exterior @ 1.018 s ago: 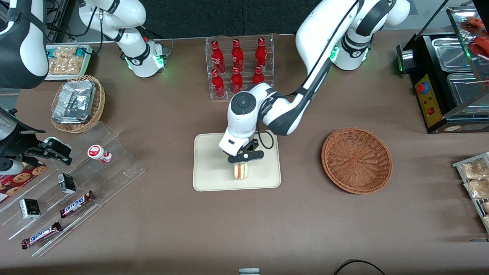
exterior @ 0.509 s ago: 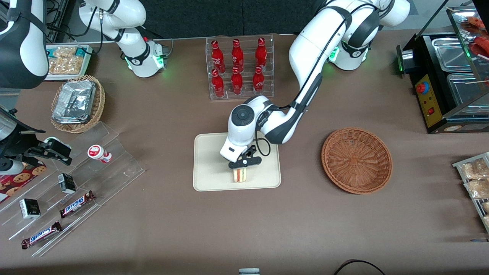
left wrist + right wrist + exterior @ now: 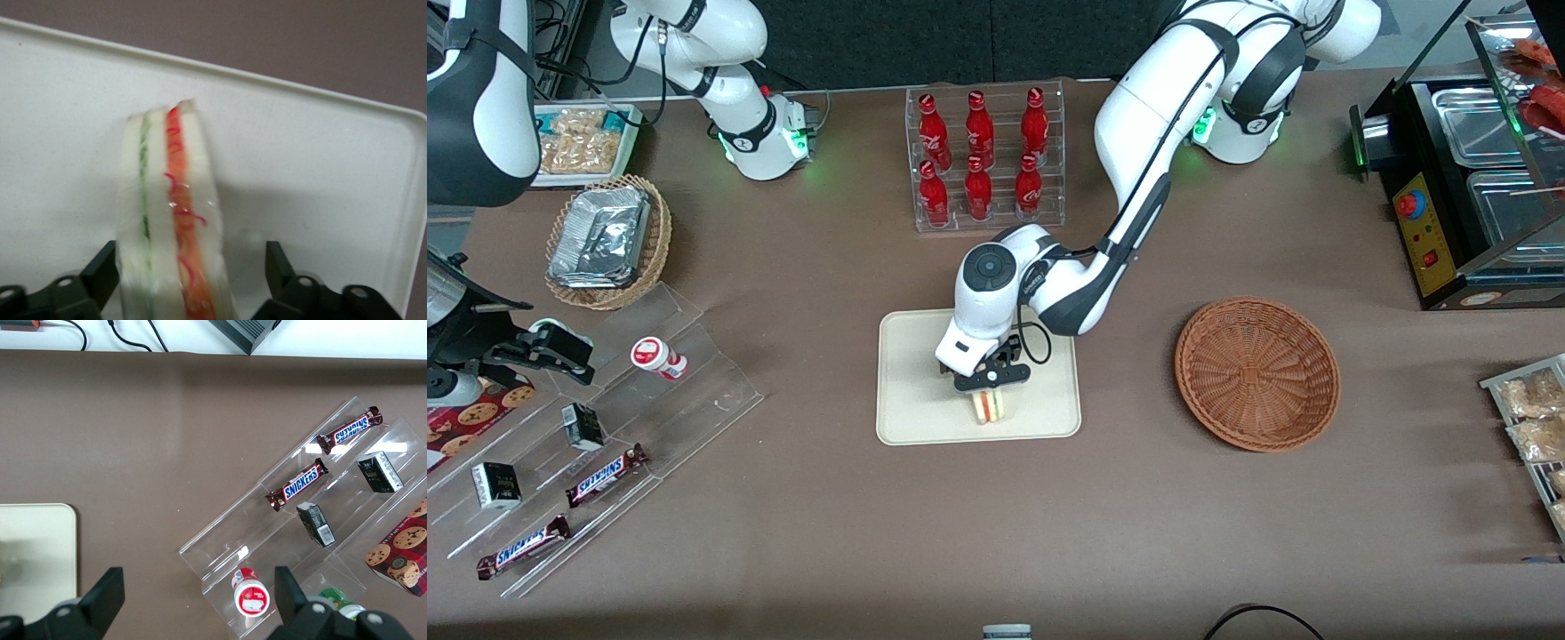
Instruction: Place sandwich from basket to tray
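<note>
Sandwich (image 3: 988, 406) down on tray (image 3: 911, 391), near middle, basket (image 3: 1257, 372) emptied. Gripper (image 3: 987, 380) low over it, fingers (image 3: 101, 277) spread, one pad touching wrap. I judge only retreat left.

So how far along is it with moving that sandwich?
Nearly finished. The basket is empty, and the sandwich stands on the tray. The gripper sits low over it with jaws spread, one side clear of the wrap. Only lifting away remains.

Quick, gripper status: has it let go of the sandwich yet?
Gripper: open over the tray, jaws spread either side of the sandwich, one clearly apart from it.
</note>
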